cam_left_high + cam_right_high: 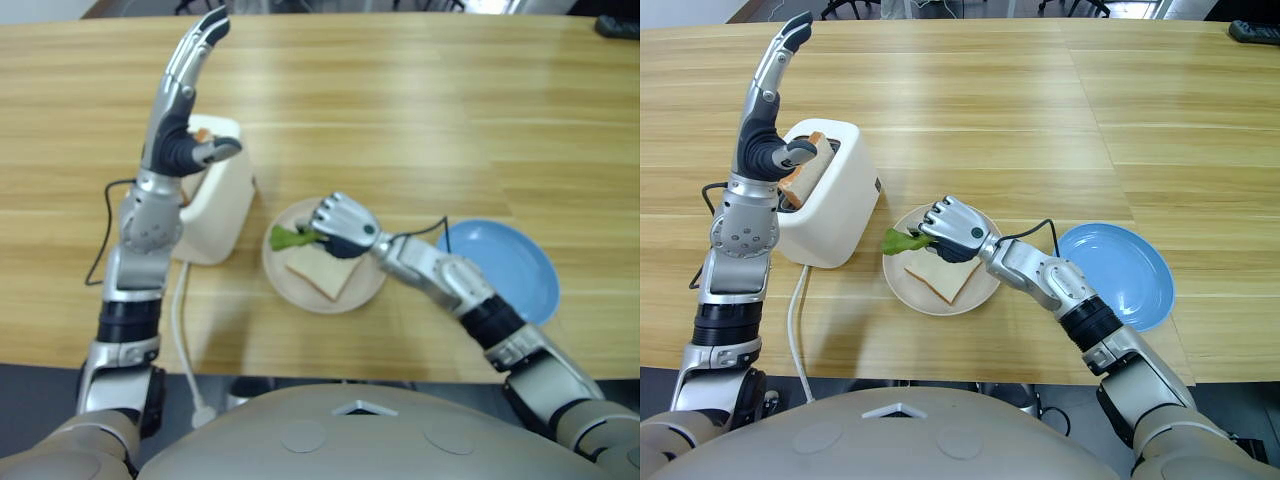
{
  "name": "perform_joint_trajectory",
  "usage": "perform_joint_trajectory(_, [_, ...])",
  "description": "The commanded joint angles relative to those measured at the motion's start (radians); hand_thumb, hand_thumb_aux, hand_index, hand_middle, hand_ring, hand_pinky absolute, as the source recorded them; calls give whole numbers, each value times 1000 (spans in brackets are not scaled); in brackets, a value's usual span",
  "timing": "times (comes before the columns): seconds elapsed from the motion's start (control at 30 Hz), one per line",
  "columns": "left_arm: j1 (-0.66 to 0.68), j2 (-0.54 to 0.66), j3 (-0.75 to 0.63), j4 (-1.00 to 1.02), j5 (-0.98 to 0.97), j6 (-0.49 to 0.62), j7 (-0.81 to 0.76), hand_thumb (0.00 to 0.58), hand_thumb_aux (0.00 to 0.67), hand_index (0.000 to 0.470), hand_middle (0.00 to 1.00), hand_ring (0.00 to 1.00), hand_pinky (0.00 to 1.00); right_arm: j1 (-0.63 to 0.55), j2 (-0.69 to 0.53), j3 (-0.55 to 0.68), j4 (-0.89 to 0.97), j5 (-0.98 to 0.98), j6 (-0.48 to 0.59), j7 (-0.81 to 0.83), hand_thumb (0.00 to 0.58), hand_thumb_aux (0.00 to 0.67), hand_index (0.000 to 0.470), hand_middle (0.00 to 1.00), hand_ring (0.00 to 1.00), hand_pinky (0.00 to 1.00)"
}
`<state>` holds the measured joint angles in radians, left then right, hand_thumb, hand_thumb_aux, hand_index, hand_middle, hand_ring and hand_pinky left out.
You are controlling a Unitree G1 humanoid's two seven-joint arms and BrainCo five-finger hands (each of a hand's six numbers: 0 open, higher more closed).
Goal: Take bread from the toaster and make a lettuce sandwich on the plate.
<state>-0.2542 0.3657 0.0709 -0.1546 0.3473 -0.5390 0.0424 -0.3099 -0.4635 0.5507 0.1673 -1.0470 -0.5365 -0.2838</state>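
Right hand [955,228] curled around lettuce [902,241] over plate [980,292]; left hand [766,108] raised, fingers straight.

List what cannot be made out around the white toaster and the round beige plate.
- Browned toast in the white toaster: the left hand covers part of the slots in both views; slice count unclear.
- Green lettuce leaf: mostly hidden inside the curled right hand.
- White bread slice on the round beige plate: far edge hidden under that hand.
- Dark object, far right: cut off by the edge.

Wide wooden table [970,90] (pale planks); chair bases [855,8] behind; dark floor [660,385].
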Motion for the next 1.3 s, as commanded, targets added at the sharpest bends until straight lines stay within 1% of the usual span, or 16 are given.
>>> perform_joint_trajectory(0.03, [4, -1, -1, 1, 7, -4, 2, 0, 0, 0, 0, 0, 0, -3, -37, -22, 41, 11, 7, 0, 580, 670, 460, 969, 969, 969])
perform_joint_trajectory(0.2, [12, 3, 5, 0, 7, -8, 3, 0, 0, 0, 0, 0, 0, -9, -64, -35, 74, 17, 17, -16, 580, 670, 460, 965, 965, 965])
perform_joint_trajectory(0.4, [16, 4, 6, -2, 7, -12, 2, 0, 0, 0, 0, 0, 0, -16, -54, -28, 107, 20, 15, -20, 580, 670, 460, 965, 965, 965])
perform_joint_trajectory(0.43, [17, 4, 6, -4, 7, -12, 2, 0, 0, 0, 0, 0, 0, -16, -50, -26, 112, 25, 12, -16, 577, 625, 429, 961, 961, 961])
perform_joint_trajectory(0.47, [18, 5, 6, -5, 7, -11, 1, 0, 0, 0, 0, 0, 0, -14, -46, -25, 115, 30, 10, -11, 0, 0, 0, 267, 267, 267])
perform_joint_trajectory(0.5, [18, 5, 7, -5, 7, -11, 1, 0, 0, 0, 0, 0, 0, -11, -43, -24, 114, 33, 9, -6, 0, 0, 0, 0, 0, 0])
perform_joint_trajectory(0.87, [12, -2, -5, -5, 10, -9, -1, 0, 0, 0, 0, 0, 0, 21, -48, -34, 68, 100, -28, 47, 0, 0, 0, 0, 0, 0])
perform_joint_trajectory(1.3, [20, 5, -5, -11, 11, -8, -11, 0, 0, 0, 0, 0, 0, 43, -62, -34, 58, 115, -34, 80, 0, 0, 0, 0, 0, 0])
